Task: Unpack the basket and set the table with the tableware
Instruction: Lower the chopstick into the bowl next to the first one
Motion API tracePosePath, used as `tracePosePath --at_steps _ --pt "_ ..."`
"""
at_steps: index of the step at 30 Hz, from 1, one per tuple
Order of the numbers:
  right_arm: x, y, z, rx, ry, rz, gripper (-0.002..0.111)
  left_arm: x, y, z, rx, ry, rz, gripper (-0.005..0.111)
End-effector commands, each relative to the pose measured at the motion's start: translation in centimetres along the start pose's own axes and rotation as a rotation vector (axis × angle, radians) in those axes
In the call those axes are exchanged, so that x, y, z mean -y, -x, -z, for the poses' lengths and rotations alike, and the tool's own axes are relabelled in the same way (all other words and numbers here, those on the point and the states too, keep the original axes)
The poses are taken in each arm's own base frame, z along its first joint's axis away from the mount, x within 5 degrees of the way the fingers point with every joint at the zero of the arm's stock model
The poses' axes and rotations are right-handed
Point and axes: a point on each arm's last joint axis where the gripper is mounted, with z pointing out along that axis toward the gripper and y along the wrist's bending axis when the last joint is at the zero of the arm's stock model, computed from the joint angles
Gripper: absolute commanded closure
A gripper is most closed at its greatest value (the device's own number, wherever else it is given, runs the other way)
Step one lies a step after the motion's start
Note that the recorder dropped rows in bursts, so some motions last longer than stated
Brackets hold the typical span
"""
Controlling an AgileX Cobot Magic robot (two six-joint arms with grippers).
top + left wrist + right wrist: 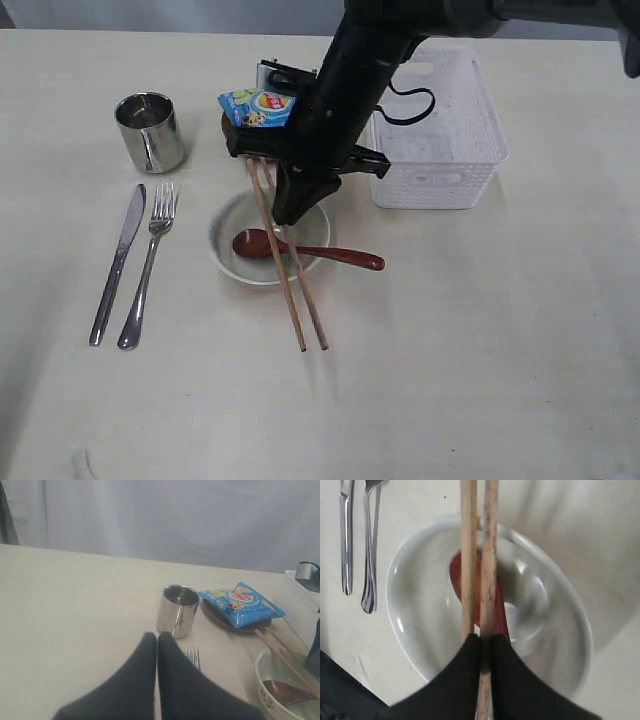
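Exterior view: my right arm [330, 110] reached down over the white bowl [222, 250] and hid the right jaws from this side. The two chopsticks [292, 290] slanted out from under it across the bowl. They passed over the reddish-brown spoon [340, 257], which lay in the bowl with its handle out over the rim. The knife [118, 265] and fork [145, 280] lay side by side on the surface [480, 350], well apart from those jaws, with the steel cup [150, 130] past them. The blue chip bag [258, 106] sat on the brown plate [228, 128] close by the arm, and the basket [440, 180] stood near on its other side.

Left wrist view: my left jaws were closed, the fingers [135, 680] pressed together with nothing between them. Just ahead of them were the fork's tines and the cup; farther off lay the chip bag on the plate.

Right wrist view: my right jaws were clamped on one of the chopsticks; the other lay beside it, outside the fingers [450, 680]. The sticks ran out over the bowl and across the spoon.
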Motion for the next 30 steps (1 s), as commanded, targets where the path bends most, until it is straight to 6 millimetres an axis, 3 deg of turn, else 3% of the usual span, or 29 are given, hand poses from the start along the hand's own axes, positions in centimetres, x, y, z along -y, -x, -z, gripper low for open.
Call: tracePosePath --at_steps 1,22,30 --pt "-0.18 0.21 0.25 0.035 0.011 0.023 0.109 -0.02 -0.13 -0.05 0.002 -0.002 0.001 0.107" --pt "-0.12 0.34 0.25 0.05 0.004 0.035 0.108 -0.02 -0.13 -0.05 0.002 -0.002 0.001 0.107" --pt "-0.12 0.35 0.25 0.052 0.003 0.045 0.082 -0.02 -0.13 -0.05 0.002 -0.002 0.001 0.107"
